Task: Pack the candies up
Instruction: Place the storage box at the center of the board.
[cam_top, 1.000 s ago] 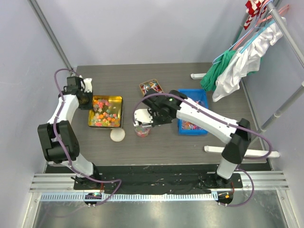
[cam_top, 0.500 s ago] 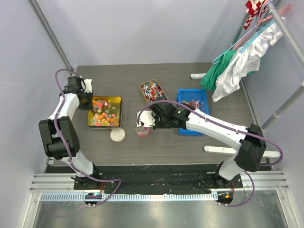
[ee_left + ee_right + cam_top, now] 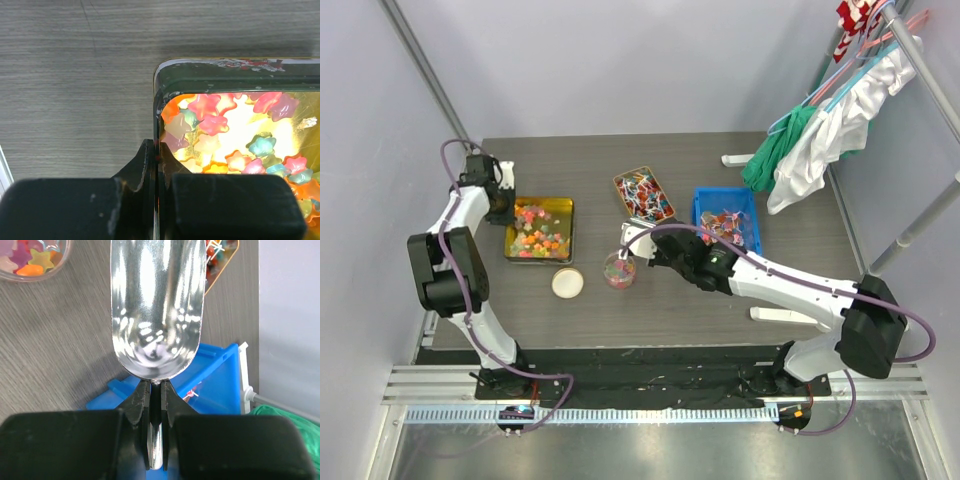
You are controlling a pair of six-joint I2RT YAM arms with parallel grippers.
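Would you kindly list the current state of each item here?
left gripper: shut on gold tin rim
right gripper: shut on scoop handle
scoop: empty
gold tin: open, holding star candies
jar: uncapped, partly filled
lid: off, lying on the table

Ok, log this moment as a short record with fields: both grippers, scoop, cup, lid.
Left gripper: shut on the gold tin's rim
Gold tin: star candies inside
Right gripper: shut on the scoop's handle
Scoop: empty, beside the cup
Cup: open, some star candies inside
Lid: on the table, apart from the cup
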